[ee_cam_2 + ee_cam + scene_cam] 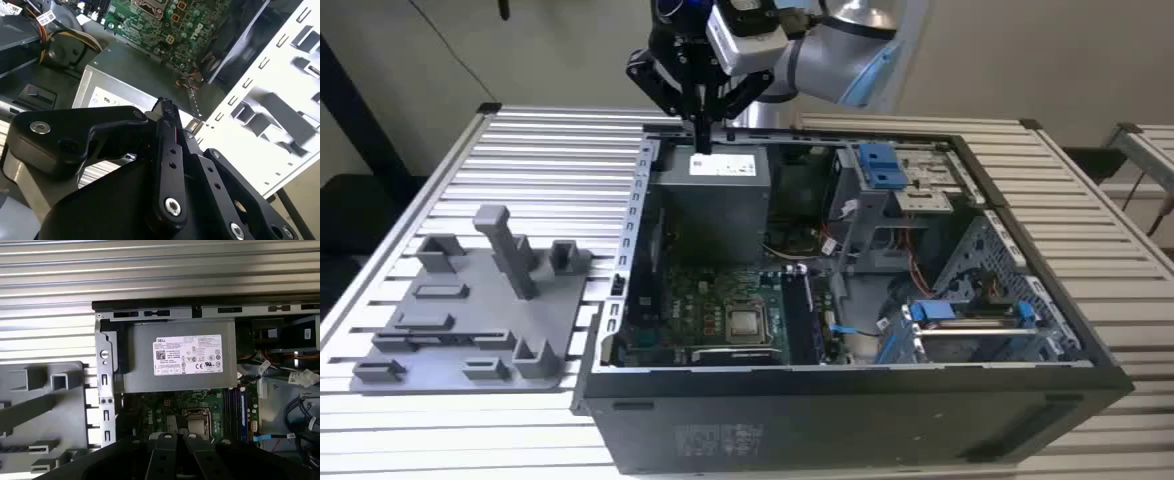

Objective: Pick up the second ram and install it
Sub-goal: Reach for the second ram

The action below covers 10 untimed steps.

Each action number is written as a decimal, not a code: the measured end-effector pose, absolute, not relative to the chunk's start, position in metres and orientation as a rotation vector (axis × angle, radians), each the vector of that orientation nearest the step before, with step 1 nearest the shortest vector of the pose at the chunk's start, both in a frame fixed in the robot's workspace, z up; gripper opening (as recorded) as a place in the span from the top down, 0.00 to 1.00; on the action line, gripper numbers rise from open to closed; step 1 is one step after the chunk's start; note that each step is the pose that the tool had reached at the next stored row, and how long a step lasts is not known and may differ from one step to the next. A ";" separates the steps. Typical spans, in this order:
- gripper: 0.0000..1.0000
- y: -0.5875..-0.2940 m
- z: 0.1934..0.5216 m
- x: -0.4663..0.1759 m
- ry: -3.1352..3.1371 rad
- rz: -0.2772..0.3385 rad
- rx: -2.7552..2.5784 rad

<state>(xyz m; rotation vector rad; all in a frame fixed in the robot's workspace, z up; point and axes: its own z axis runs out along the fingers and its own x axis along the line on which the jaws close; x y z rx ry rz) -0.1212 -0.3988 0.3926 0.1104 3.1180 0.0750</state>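
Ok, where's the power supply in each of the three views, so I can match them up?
Exterior view: the power supply stands in the computer case's far corner, on the exterior view's left, below the gripper.
Second wrist view: its labelled face shows just beyond the gripper.
First wrist view: label toward the camera, beside the motherboard.
Shared landmark: the green motherboard bordering it.

The second ram (802, 312), seen edge-on as a thin dark strip, stands in the grey holder tray at the exterior view's left
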 end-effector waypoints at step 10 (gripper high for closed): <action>0.89 -0.399 0.394 -0.122 3.118 0.075 0.110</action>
